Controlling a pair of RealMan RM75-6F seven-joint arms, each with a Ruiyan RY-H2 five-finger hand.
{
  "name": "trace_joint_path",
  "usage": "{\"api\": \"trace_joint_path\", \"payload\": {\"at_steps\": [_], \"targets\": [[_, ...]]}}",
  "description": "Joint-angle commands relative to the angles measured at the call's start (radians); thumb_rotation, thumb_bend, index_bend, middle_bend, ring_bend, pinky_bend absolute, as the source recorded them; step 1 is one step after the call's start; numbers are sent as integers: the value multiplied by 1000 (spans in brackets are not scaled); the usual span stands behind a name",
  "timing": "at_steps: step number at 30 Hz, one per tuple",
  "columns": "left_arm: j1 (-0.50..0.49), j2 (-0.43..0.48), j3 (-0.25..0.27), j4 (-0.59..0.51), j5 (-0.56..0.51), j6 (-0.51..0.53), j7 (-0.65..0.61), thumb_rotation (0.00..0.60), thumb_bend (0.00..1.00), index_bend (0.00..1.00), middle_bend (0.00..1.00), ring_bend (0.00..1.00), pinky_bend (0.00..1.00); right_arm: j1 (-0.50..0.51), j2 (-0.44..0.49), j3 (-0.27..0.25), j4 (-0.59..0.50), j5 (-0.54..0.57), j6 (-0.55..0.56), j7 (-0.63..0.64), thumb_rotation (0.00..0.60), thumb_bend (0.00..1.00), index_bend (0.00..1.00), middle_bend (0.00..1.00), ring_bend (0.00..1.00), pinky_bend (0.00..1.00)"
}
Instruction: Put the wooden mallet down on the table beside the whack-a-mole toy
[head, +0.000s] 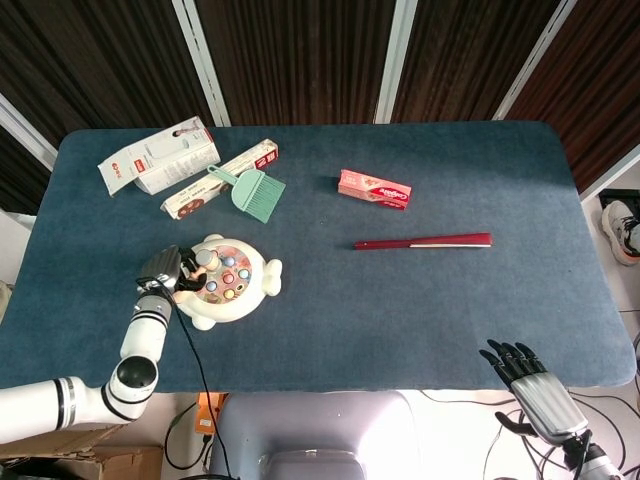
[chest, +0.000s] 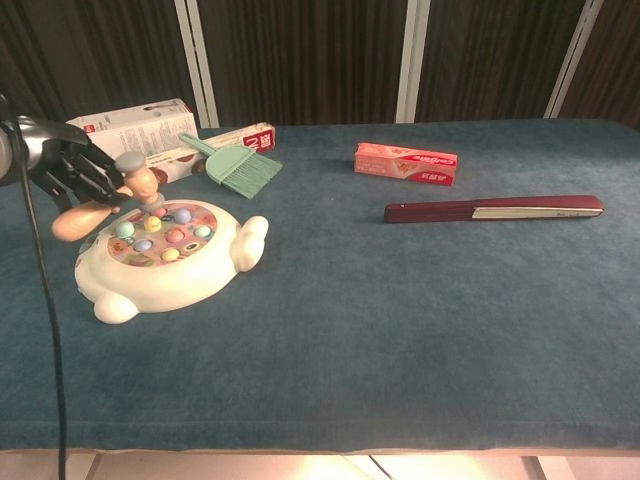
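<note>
Against dark slatted wall (head: 300, 50), blue-felt table (chest: 400, 300), toy, boxes

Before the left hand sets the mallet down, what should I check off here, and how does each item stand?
1. Left hand holds the wooden mallet: ok.
2. Mallet off the whack-a-mole toy: not ok, its head hangs over the pegs.
3. Bare table beside the toy for the mallet: ok.
4. Green brush and boxes behind stand apart from the toy: ok.
5. Right hand off the table, holding nothing: ok.
</note>
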Motion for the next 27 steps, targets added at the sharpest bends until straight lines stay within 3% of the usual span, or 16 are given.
{"api": "trace_joint_path", "payload": {"at_steps": [1, 8, 14, 18, 23, 27], "targets": [[44, 79, 11, -76, 41, 3, -23, 600, 705, 754, 659, 560, 825, -1, -1, 0, 0, -1, 0, -3, 600, 180, 0, 0, 0, 38], [125, 152, 125, -88, 164, 39, -24, 600, 699, 754, 659, 560, 825, 0, -5, -2, -4, -1, -7, -15, 600, 180, 0, 0, 0, 38], [223, 112, 236, 71, 392, -52, -125, 600, 680, 754, 658, 559, 824, 0, -7, -3, -6, -3, -9, -20, 600, 180, 0, 0, 0, 38], [275, 58, 276, 207, 513, -148, -230, 600, 656, 754, 658, 559, 807, -1, -9, -3, -7, -3, -10, -24, 600, 180, 0, 0, 0, 38], [295, 29, 296, 312, 592, -252, -302, 600, 601, 753, 656, 559, 713, 2, -11, -3, -7, 1, -17, -28, 600, 180, 0, 0, 0, 38], [302, 13, 296, 373, 622, -330, -361, 600, 585, 753, 656, 559, 706, 0, -10, -3, -8, 0, -13, -27, 600, 180, 0, 0, 0, 38]]}}
